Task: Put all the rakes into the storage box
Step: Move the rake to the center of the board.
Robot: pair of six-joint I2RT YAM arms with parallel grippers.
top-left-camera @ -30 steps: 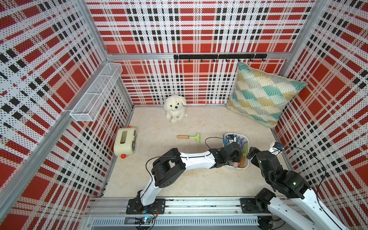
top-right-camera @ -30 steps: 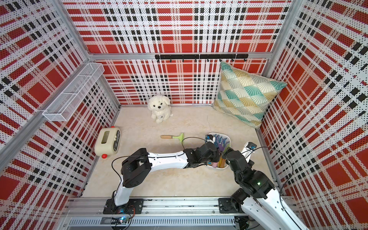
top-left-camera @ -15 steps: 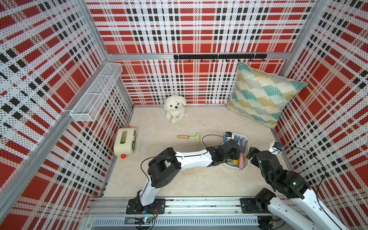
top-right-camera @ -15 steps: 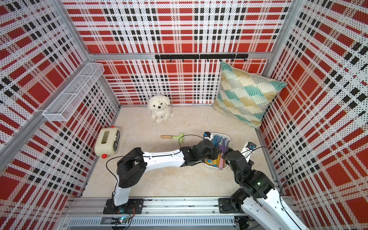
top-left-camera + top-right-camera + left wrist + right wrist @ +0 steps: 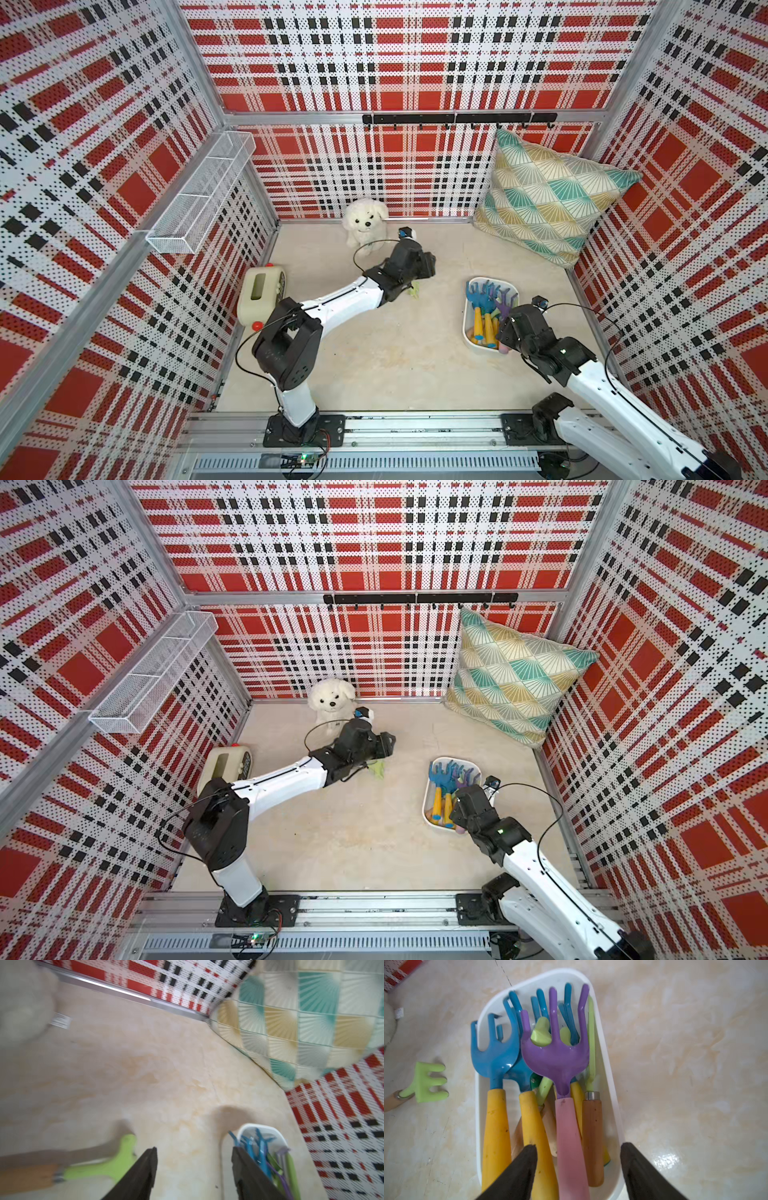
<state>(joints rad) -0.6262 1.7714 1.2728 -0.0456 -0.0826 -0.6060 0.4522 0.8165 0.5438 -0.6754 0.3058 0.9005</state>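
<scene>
Rake: lime-green plastic toy rake with wooden handle, flat on the beige floor, apart from the tub, tines toward it.
Left gripper: well above the rake's head, jaws apart, empty.
Storage box: white rounded plastic tub, crowded with blue rakes and a purple rake.
Right gripper: over the tub's near end, jaws spread, holding nothing.
Room: bare floor between rake and tub.

I count one white storage box with one purple rake, at least two blue rakes, and green tools too buried to number. Outside it: one green rake, one plush dog, one cushion, one wire-mesh basket, one cream gadget, two robot arms.
</scene>
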